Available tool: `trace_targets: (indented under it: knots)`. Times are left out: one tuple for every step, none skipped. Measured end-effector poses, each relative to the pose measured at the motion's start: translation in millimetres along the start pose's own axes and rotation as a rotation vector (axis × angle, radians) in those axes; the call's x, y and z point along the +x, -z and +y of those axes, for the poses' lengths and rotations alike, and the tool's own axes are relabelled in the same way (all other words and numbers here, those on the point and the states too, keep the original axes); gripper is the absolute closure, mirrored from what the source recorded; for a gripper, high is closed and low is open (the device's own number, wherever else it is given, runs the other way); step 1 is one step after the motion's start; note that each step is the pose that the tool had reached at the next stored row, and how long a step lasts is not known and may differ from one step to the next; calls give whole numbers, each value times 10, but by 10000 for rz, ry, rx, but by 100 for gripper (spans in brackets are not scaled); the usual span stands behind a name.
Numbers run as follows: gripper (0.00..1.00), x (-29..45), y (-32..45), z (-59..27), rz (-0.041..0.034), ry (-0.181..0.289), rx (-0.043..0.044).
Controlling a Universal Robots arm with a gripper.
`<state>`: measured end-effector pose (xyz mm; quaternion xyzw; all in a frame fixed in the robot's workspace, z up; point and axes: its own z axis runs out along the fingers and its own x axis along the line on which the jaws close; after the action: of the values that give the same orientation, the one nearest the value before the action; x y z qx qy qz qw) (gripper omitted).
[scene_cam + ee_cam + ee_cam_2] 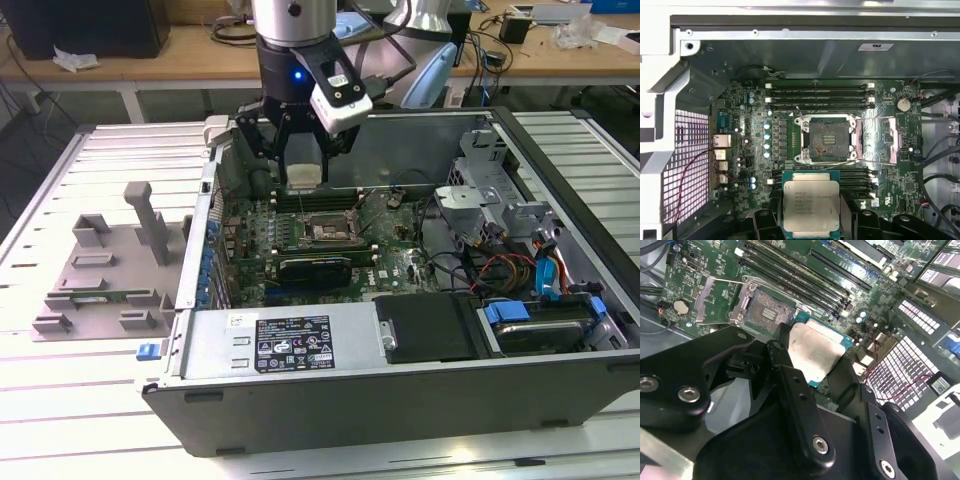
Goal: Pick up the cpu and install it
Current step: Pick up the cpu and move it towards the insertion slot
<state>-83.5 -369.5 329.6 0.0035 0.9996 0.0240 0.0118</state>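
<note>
The pincer (303, 160) hangs in the upper middle of the exterior view, over the open computer case (400, 400), and it is pinching the cpu (303, 174) by two opposite edges. In the first wrist view the black fingers (765, 222) press against the sides of the cpu (811, 207), whose pale silver top faces the camera and whose green edge shows around the metal. In the second wrist view the cpu (816, 354) sits tilted between the dark fingers (779, 352).

The cpu is held in the air above the green motherboard (395, 262), apart from it and not set into anything. The socket (827, 137) lies just beside the cpu in both wrist views, uncovered, with its dark contact field bare. Its metal frame (875, 141) is swung open to one side, and a thin lever (727, 280) stands away from it. In the exterior view the socket (325, 230) is below the pincer, near the middle of the frame.

Long black memory slots (820, 95) run alongside the socket, and a round coin battery (903, 104) sits near a corner of the motherboard.

The case lies on its side on a slatted metal surface (80, 410). On the exterior view's left, right beside the case, a grey plastic holder (100, 270) rests on the surface.
</note>
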Motion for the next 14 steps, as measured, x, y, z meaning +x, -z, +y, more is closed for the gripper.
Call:
trace_targets:
  knots:
    - [45,-4,-29,-1,1,2,0]
    - [45,-10,-68,-2,6,-1,1]
    - [45,-14,-98,1,7,-1,2]
    - [45,-20,-118,3,8,1,1]
    - [45,-29,-137,5,7,0,-1]
    - [45,-41,-156,6,9,-1,0]
    - [45,-62,-179,8,12,-1,1]
    - [45,-102,-212,9,22,-1,2]
    - [45,-124,-230,10,28,-1,2]
    - [45,-146,-248,13,33,-1,1]
    - [45,-174,-273,18,40,-2,0]
    - [45,-196,-295,23,45,-2,-1]
    - [45,-222,-322,29,52,-3,1]
    - [45,-236,-338,33,57,-3,1]
